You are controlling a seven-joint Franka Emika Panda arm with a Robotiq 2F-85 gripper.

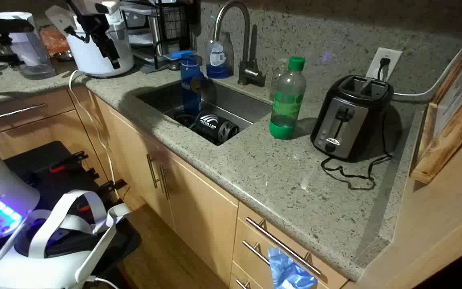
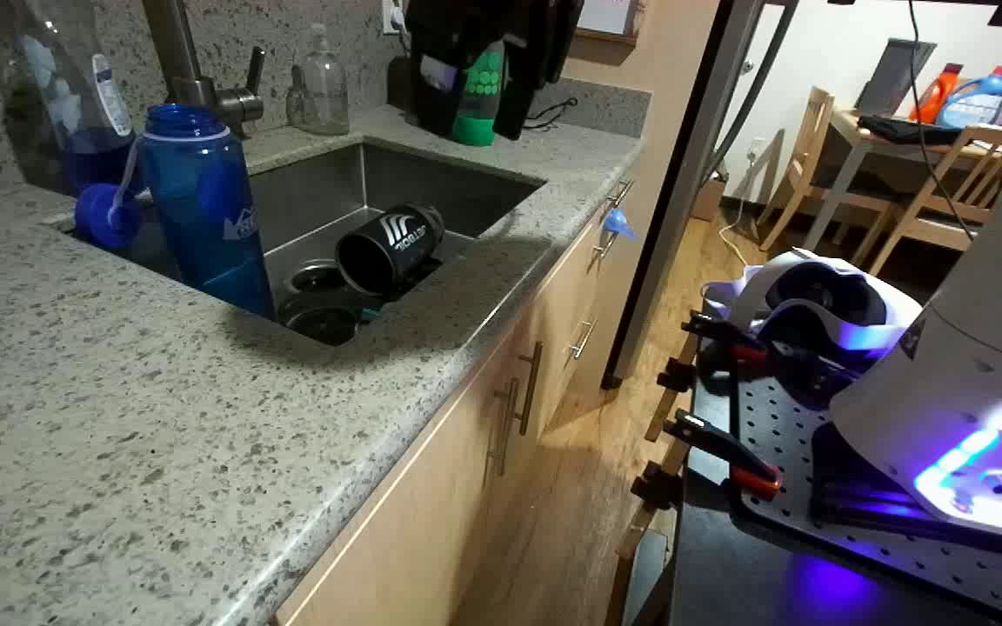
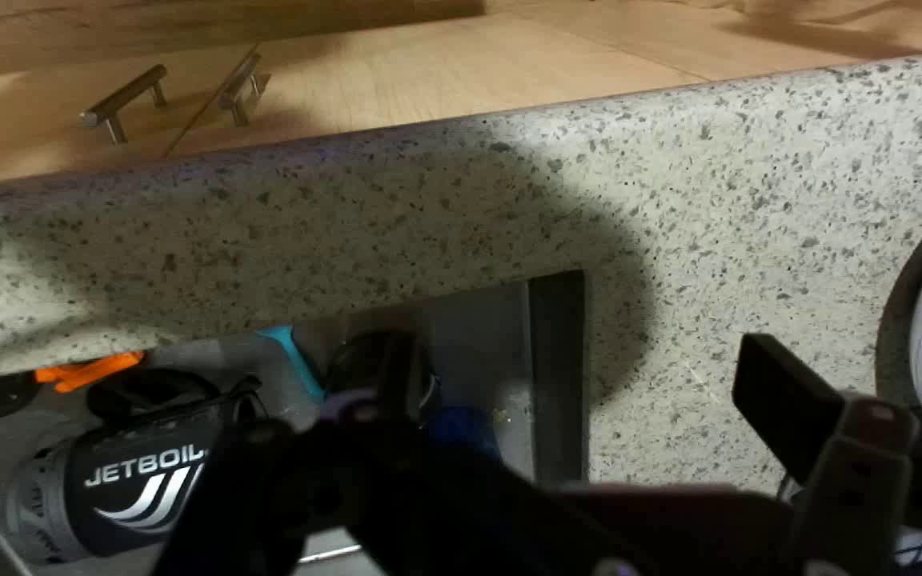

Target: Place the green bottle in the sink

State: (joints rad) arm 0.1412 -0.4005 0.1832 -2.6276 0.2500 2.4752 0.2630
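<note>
The green bottle, clear with a green cap and base, stands upright on the counter between the sink and the toaster. In an exterior view the green bottle is partly hidden behind my dark gripper; it is out of the wrist view. The steel sink is set into the counter; its end wall also shows in the wrist view. My gripper is open with nothing between its fingers. It hangs above the sink's end and the counter beside it, near the white cooker, away from the bottle.
A tall blue bottle stands in the sink and a black Jetboil cup lies there. The faucet and a soap bottle stand behind. The toaster with its cord is beside the green bottle.
</note>
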